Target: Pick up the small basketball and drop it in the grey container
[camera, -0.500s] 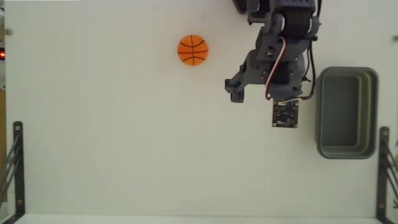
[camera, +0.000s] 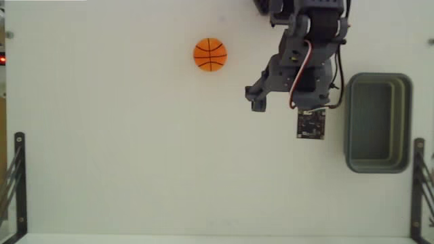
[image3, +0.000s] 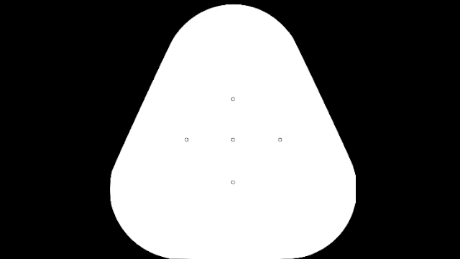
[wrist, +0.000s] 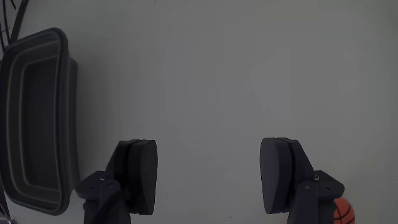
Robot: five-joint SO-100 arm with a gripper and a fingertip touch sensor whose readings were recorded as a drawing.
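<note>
While the pincer (wrist: 208,180) stood spread wide and empty, the small orange basketball with black seams (camera: 210,54) rested on the white tabletop (camera: 122,149); the rectangular grey-green plastic container (camera: 378,122) ran lengthwise top-to-bottom in the fixed view.

The small round ball (camera: 210,54) is bright orange, crossed by thin black seam lines. The rectangular plastic bin (camera: 378,82) is a muted grey-green, darker on its inner floor in the fixed view and nearly charcoal in the dim wrist view (wrist: 37,46). The flat surface (camera: 122,149) is plain off-white, unpatterned. The arm's claw (wrist: 208,180) is dark grey, with red and white wires along the arm.
</note>
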